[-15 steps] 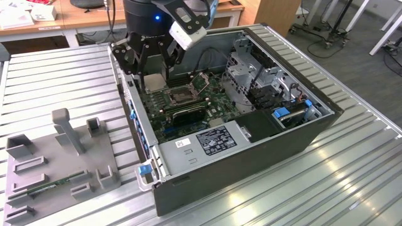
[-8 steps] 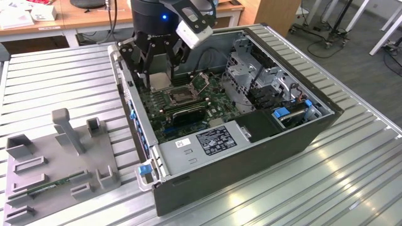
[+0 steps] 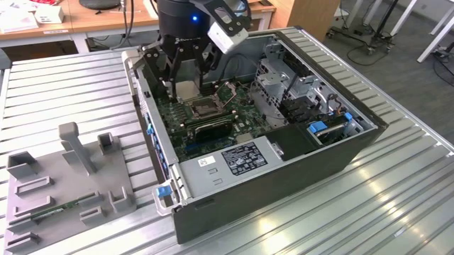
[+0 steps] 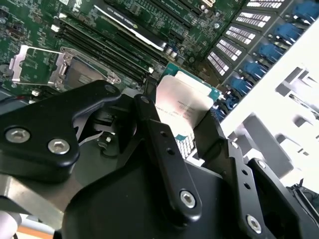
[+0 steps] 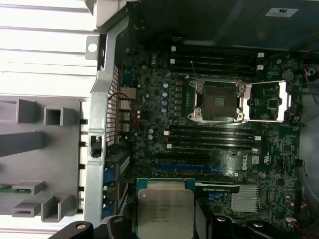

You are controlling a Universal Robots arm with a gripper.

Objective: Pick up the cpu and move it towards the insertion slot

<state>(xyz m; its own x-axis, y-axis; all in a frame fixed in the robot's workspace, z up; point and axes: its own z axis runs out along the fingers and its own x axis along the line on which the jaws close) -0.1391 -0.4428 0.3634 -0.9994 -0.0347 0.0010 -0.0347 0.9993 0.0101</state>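
Gripped in the tool (image 4: 182, 132), the cpu (image 4: 184, 107) hangs above the board, near the open slot (image 5: 218, 101). Best kept level and squared to the frame while crossing over.

Silvery cpu (image 5: 165, 211) with green rim; silver-framed, dark-centred insertion slot (image 5: 218, 101).

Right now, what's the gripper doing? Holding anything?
Gripper: shut on the cpu, held above the motherboard inside the open case, not yet at the insertion slot.
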